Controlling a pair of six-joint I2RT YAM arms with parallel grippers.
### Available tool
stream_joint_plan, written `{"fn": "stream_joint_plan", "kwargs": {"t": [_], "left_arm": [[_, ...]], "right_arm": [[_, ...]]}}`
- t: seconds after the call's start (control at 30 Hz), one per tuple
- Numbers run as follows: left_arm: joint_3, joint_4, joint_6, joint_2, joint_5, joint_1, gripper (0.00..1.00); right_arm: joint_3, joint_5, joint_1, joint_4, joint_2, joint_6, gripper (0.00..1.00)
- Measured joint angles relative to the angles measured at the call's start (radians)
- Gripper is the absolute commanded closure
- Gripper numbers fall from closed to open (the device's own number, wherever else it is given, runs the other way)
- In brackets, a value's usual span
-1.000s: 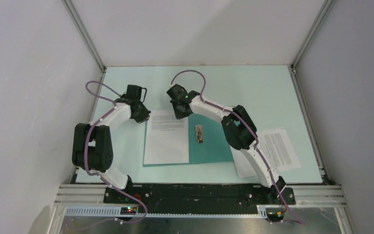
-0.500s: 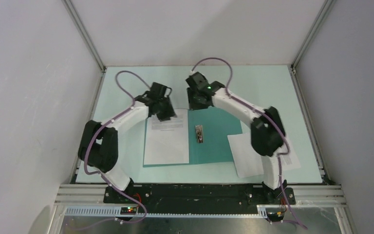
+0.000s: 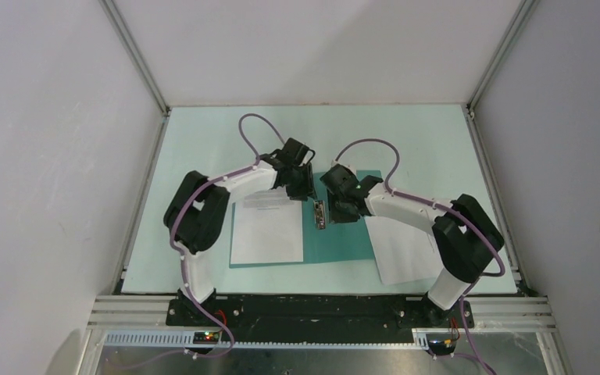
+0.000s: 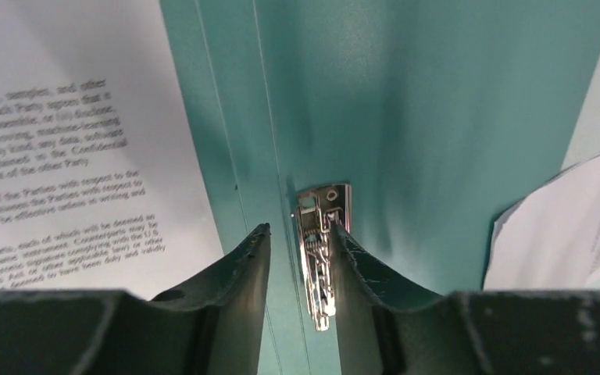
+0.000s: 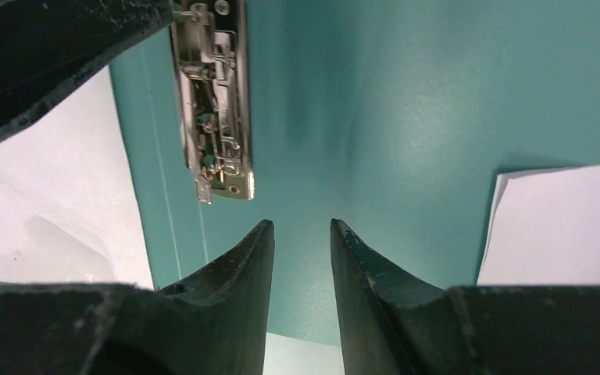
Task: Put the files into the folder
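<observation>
Loose sheet (image 3: pixel 401 254): near right, partly under the right arm, its left edge overlapping the folder.
Filed sheet (image 3: pixel 266 234): on the folder's left half, text block at the far end.
Folder (image 3: pixel 348 238): open flat mid-bench (image 3: pixel 203 148), spine running near to far.
Right end effector (image 5: pixel 300 224): narrow gap, nothing in it, over bare teal just right of the clip.
Clip (image 4: pixel 324 211): on the spine, long axis near to far.
Left end effector (image 4: pixel 300 230): narrowly parted, one finger each side of the clip across its short width; teal shows beside the metal, so apparently not pinched.
Likely next: the left arm is nearer and aligned to work the clip.
</observation>
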Motion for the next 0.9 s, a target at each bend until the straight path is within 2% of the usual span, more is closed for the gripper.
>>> {"fn": "stream_joint_plan", "kwargs": {"t": [0.2,0.5,0.9], "left_arm": [[0.016,0.014,0.012,0.061,-0.037,-0.032,0.73],[0.013,0.029,-0.017,0.075,-0.103,-0.052,0.99],[-0.146,0.075,-0.187,-0.042,-0.258,-0.069,1.0]], "right_arm": [[-0.051,0.002,-0.013,0.035,-0.06,0.032,0.64],[-0.056,-0.013,-0.011,0.101,-0.081,0.032,0.64],[-0.058,-0.059,0.031,0.189,-0.058,0.028,0.64]]}}
